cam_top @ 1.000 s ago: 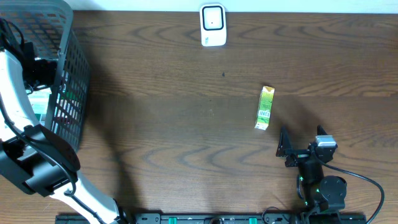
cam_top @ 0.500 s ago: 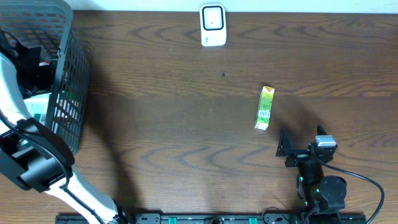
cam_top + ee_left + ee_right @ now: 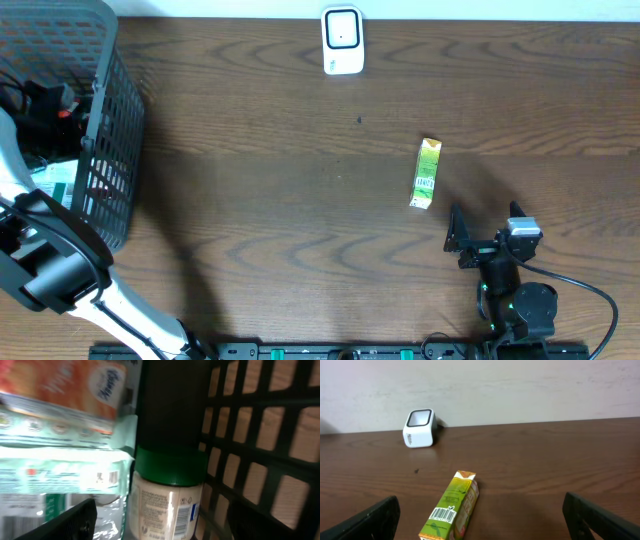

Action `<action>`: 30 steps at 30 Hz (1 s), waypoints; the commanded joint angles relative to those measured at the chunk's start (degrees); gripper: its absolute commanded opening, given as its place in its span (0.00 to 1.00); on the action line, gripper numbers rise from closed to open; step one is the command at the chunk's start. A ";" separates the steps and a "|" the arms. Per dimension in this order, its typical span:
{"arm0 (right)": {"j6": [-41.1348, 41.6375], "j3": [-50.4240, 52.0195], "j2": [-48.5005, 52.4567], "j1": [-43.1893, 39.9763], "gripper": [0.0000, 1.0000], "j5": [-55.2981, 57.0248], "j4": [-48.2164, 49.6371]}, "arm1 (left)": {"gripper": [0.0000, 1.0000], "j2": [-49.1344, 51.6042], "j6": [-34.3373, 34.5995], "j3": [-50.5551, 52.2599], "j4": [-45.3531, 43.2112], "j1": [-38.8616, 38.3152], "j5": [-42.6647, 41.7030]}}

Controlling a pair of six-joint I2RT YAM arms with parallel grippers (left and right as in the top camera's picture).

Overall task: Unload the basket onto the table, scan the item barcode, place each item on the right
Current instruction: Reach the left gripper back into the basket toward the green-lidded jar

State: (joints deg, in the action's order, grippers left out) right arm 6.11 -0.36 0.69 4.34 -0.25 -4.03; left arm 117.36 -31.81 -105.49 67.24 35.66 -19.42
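My left gripper is down inside the grey basket, open, with a black finger on each side of a jar. The jar has a green lid and a cream label with a barcode facing me. Gaps show between both fingers and the jar. In the overhead view the left gripper is only a dark shape behind the basket's mesh. A green carton lies flat on the table, barcode up. My right gripper rests open just in front of the carton, nothing between its fingers. The white scanner stands at the far edge.
Inside the basket an orange packet and a teal and white pouch lie to the left of the jar. The basket's mesh wall is close on the jar's right. Dark wooden table stretches between basket and carton.
The left arm has drawn back a little inside the basket toward its near left side, and its jaws have narrowed slightly. The right arm and the carton have not moved.
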 commanded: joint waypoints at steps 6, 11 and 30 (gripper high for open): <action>0.68 0.07 -0.31 0.63 0.99 -0.07 -0.22 | 0.84 2.05 -0.02 4.87 -3.13 0.04 -0.92; 0.68 0.07 -0.31 0.63 0.99 -0.07 -0.24 | 0.84 2.60 1.05 7.37 -5.14 0.07 -0.90; 0.68 0.07 -0.31 0.63 0.99 -0.07 -0.24 | 0.69 2.60 6.25 11.65 -10.84 0.04 -0.46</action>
State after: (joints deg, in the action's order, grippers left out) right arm 6.11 -0.36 0.69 4.58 -0.25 -4.03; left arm 118.85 -26.74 -95.29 56.53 35.57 -20.34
